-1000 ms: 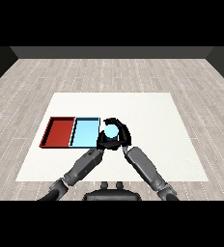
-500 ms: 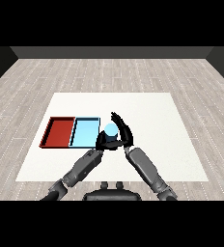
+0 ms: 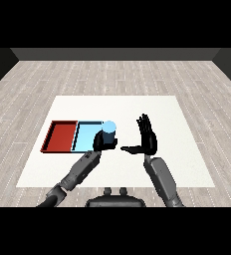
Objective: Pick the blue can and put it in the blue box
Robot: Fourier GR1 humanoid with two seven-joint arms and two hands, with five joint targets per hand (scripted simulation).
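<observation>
One cylindrical blue can [image 3: 109, 130], upright

So the right robot hand [image 3: 147, 138] is up off to the right side, palm turned toward the middle, fingers straight and pointing up and away with the thumb sticking out to the left, nothing in it. Its grey forearm runs down to the lower right corner. The left robot hand [image 3: 101, 143] comes in from the lower left on a long angled forearm, and it's gripping the blue can.
</observation>
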